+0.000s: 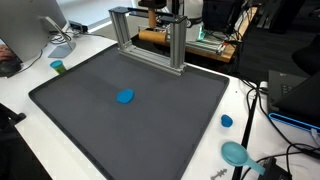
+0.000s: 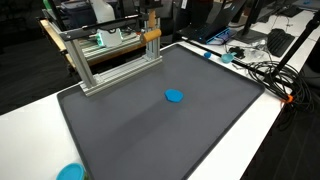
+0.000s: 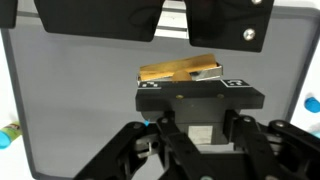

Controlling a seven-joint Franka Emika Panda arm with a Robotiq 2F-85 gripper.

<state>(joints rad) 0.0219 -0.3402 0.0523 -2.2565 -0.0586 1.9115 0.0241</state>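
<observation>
Office bench, cluttered at the edges: grey mat spread over a white table.

From the wrist view, gripper low in the picture, black linkages splayed to either side, fingertips hidden behind a black bar marked with two small white squares. Spread wide or closed up, impossible to tell from this angle.

Just past the bar and apparently touching its upper edge, a golden-brown roller: long, round, slightly tilted, glossy on top, with the mat as backdrop.

By the look of it, rigid and light, likely wood, and smooth enough to slide under a loose pinch. Best taken across the diameter near mid-length, pads parallel to its length, well away from the ends to avoid pivoting.

Further out, in both exterior views, an aluminium frame standing upright along the far edge of the mat. Near the mat's middle, well apart from the frame, a blue disc lying flat. Off the mat on the bare table, a small blue cap, and tangled cables beyond.
</observation>
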